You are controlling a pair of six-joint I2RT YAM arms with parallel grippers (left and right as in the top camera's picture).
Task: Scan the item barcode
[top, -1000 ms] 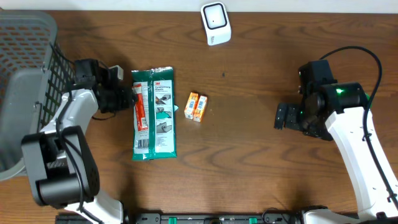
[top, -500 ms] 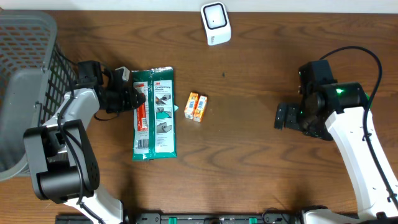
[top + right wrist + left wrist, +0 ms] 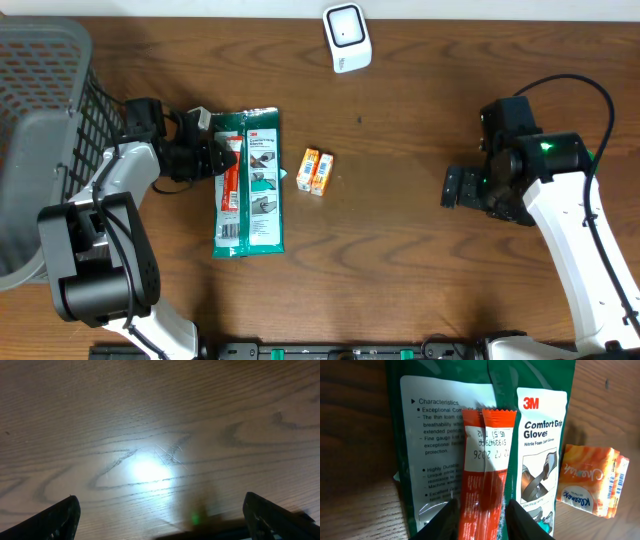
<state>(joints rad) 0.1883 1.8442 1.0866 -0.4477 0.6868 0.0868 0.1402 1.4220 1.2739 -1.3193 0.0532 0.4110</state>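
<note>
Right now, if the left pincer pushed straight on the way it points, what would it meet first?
The orange sachet: it lies between the fingers of the left pincer, on top of the green gloves pack. Whether the fingers already touch it is unclear.

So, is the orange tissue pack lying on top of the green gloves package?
No, the tissue pack lies on the table beside the gloves package.

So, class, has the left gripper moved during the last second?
Yes. In the overhead view the left gripper has moved right, onto the green gloves pack.
</note>
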